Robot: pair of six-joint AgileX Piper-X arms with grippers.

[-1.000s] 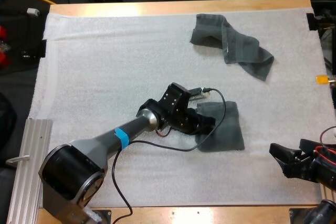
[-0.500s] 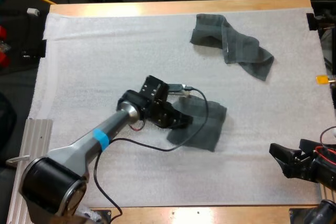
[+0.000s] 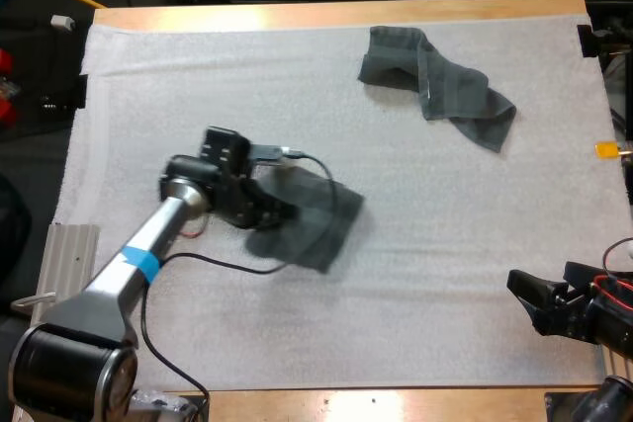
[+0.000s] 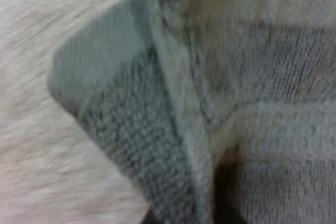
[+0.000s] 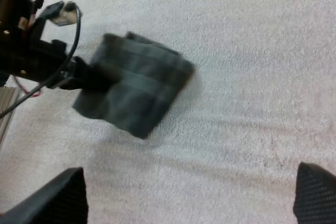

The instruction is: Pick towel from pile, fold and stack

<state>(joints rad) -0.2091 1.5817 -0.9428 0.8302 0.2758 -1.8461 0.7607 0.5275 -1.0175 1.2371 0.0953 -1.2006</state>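
- Over most of the wooden table [image 3: 326, 13] lies the white mat [image 3: 198, 76], which carries both towels.
- Near the mat's far right corner the crumpled towel [image 3: 435, 86] sprawls in a loose heap, well apart from both of my grippers. I judge it to be the pile's next piece.
- Just left of the mat's centre is the folded towel [image 3: 312, 219], a compact dark grey-green packet. One end is gripped and the rest trails toward the mat's right edge, touching or barely above the surface; I cannot tell which.
- My left gripper [image 3: 277, 212] is clamped on that folded towel's left end. In the left wrist view the hem and a folded corner sit pressed right up against the camera.
- My right gripper [image 3: 522, 301] rests by the mat's near right corner, its fingers [image 5: 60, 198] spread wide and clear of everything.
- The risk I see is that the grip holds one end only. If the loose end drags on the rough mat, the layers could slide apart and the fold could open.
- A thin pinch on the hem could also slip, dropping the packet askew.
- Letting go while the towel is tilted would leave a crooked base for the stack.
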